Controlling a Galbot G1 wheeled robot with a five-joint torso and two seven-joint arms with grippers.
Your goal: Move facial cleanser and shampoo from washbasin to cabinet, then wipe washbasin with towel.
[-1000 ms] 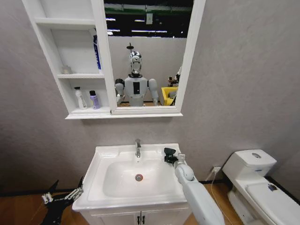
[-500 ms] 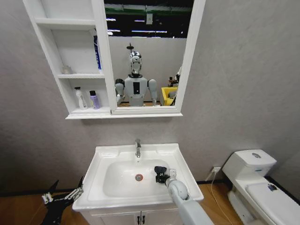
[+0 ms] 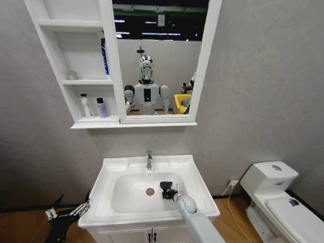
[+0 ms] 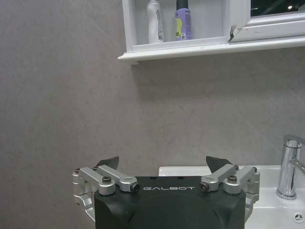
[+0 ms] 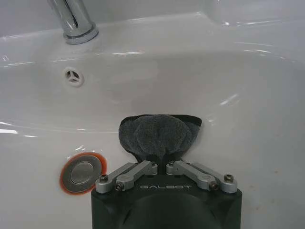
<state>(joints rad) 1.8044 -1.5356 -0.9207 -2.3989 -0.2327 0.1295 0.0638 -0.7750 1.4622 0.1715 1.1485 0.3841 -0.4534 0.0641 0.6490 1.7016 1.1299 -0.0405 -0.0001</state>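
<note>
Clearly the wiping step is in hand: the right gripper [image 3: 166,190] is down inside the washbasin [image 3: 109,164], its fingers [image 5: 143,168] pinched together on the towel [image 5: 158,134], which bunches out ahead of them and appears to press against the bowl's sloping wall. Held that way, the cloth leads and the metal stays behind it, so the glaze meets only soft fabric, a sensible grip for scrubbing. The towel sits just beside the drain [image 5: 82,172], on its right, with the overflow hole [image 5: 73,76] and the faucet [image 5: 72,19] farther up the bowl. The faucet is the 1 thing that could get in the way if a stroke runs toward the back rim; the drain's raised ring might snag the cloth. The left gripper [image 3: 66,211] waits low, left of the basin and well apart from it, with its fingers spread wide and nothing between them. Up in the cabinet [image 3: 78,124], 2 bottles stand side by side in the lowest compartment, a white bottle [image 3: 87,106] and a purple bottle [image 3: 102,108], so the moving part of the job looks done. The toilet [image 3: 271,195] stands off to the right, clear of the work.
</note>
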